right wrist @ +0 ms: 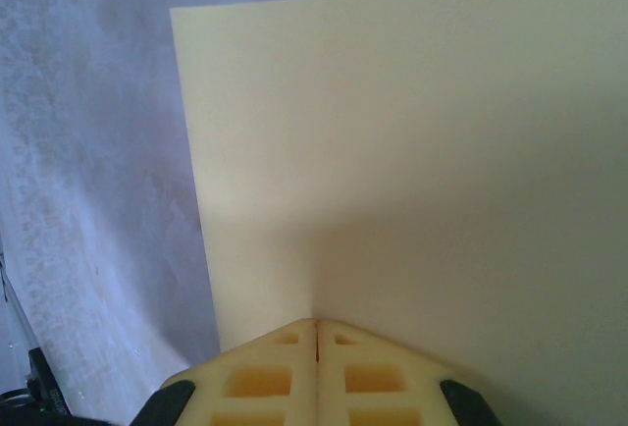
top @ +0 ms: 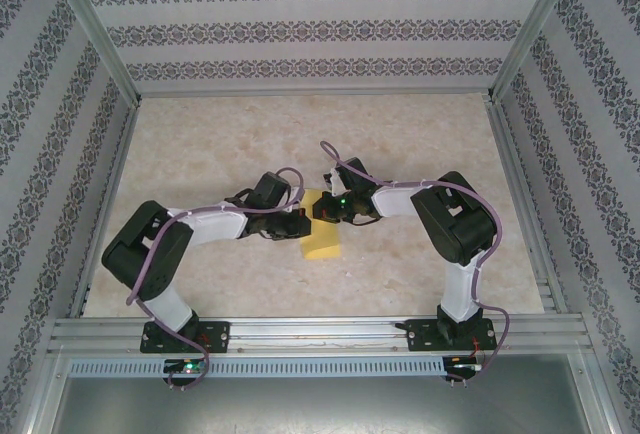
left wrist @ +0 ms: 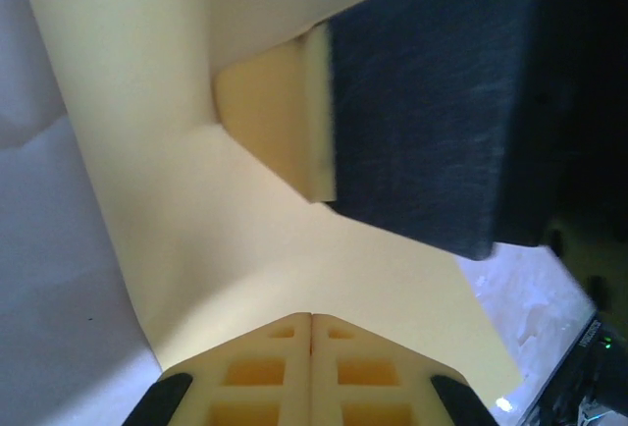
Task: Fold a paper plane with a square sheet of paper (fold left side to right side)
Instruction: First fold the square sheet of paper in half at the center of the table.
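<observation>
The bench (top: 300,124) carries the yellow square sheet of paper (top: 322,246) at its centre, between both arms. Left hand (left wrist: 311,320) and right hand (right wrist: 316,326) are fully closed, gripping nothing, tips on the sheet. Press the crease flat without dragging the paper.

The top camera looks down from behind; both wrist cameras sit close over the same yellow sheet (top: 322,244).

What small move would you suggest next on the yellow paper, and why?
Probably slide the left tool along the paper to press it flat: both tools sit shut on it, and the right tool can pin it.
</observation>
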Action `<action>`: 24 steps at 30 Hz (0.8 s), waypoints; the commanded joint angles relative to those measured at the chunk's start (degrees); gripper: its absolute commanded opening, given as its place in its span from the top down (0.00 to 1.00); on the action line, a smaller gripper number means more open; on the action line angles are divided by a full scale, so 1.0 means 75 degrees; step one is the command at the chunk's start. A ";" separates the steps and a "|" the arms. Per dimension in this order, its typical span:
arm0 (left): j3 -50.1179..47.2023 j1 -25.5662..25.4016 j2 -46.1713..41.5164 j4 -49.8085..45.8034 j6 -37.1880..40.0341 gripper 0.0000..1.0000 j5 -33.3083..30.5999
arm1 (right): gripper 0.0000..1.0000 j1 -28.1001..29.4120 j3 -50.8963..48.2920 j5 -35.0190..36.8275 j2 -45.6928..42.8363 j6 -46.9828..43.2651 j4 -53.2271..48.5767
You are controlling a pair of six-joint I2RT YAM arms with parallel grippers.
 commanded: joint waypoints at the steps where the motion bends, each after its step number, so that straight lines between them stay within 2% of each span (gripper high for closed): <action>1: 0.0052 -0.0036 0.0309 0.0279 -0.0066 1.00 0.0287 | 1.00 -0.0007 -0.0305 0.0629 0.0511 -0.0144 -0.0783; 12: -0.0616 -0.0156 0.0227 -0.0036 0.0124 1.00 0.0203 | 1.00 -0.0017 -0.0364 0.0642 0.0577 -0.0155 -0.0841; 24: -0.1239 -0.0636 -0.0347 -0.0389 0.0117 1.00 0.0074 | 1.00 -0.0016 -0.0387 0.0676 0.0551 -0.0202 -0.0935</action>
